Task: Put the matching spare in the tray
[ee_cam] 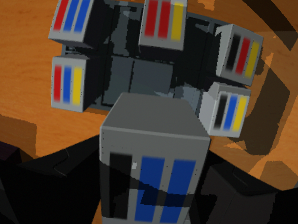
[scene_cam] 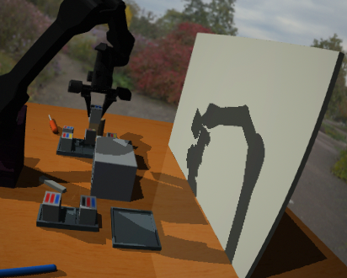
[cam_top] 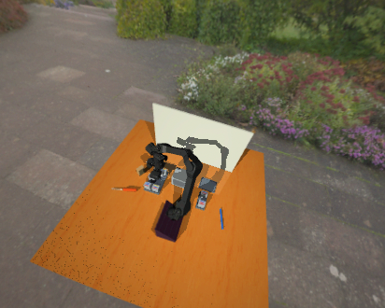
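My gripper (cam_top: 155, 175) (scene_cam: 96, 112) (ee_cam: 149, 144) is shut on a grey spare marked with black, blue and blue bars, held upright above the spares rack (scene_cam: 74, 152) (ee_cam: 152, 75). In the wrist view other spares stand in the rack: red-blue-blue (ee_cam: 70, 22), red-red-yellow (ee_cam: 164, 22), black-red-yellow (ee_cam: 240, 55), red-blue-yellow (ee_cam: 68, 82) and black-blue-yellow (ee_cam: 230, 110). A second rack (scene_cam: 68, 225) holds a red-red-blue spare (scene_cam: 51, 206) and a black-red-blue spare (scene_cam: 88, 211). The dark tray (cam_top: 207, 184) (scene_cam: 136, 232) is empty. No code shows on the big grey box (cam_top: 178, 178) (scene_cam: 114, 173); its far side is hidden.
The big box stands between the spares rack and the tray. A tall pale panel (cam_top: 197, 135) (scene_cam: 258, 76) stands behind them. A screwdriver (cam_top: 129, 189) (scene_cam: 53, 125), a blue pen (cam_top: 221, 218) (scene_cam: 26, 270), a tan block (cam_top: 141, 170) and a grey bar (scene_cam: 55, 185) lie around.
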Motion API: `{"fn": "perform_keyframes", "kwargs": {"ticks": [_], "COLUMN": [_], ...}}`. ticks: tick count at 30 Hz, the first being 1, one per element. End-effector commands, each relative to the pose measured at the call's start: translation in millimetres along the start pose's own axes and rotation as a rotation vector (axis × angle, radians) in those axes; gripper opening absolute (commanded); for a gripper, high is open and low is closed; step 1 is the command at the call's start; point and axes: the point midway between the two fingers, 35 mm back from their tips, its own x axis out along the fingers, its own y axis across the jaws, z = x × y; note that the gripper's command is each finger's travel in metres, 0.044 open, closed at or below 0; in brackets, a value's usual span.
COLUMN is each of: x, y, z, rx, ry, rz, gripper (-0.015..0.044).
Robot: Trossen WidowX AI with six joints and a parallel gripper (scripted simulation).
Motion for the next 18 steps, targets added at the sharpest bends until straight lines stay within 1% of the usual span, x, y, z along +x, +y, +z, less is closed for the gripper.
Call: {"fn": "perform_keyframes", "kwargs": {"ticks": [1,5,10,18], "x": [-26.8,-45.6,-47.2,-51.7], "y": [-4.0,-4.5,-7.6,-40.8], "z": [0.8,-1.1,-5.3,-57.5], "rx": [0.009,0.010,0.014,0.063], "ry": [-0.017,-0.018,-0.021,-0.051], "rz": [-0.006,-0.005,-0.004,0.006], "gripper": [0.0000,0.0000,0.0000,0.0000]}}
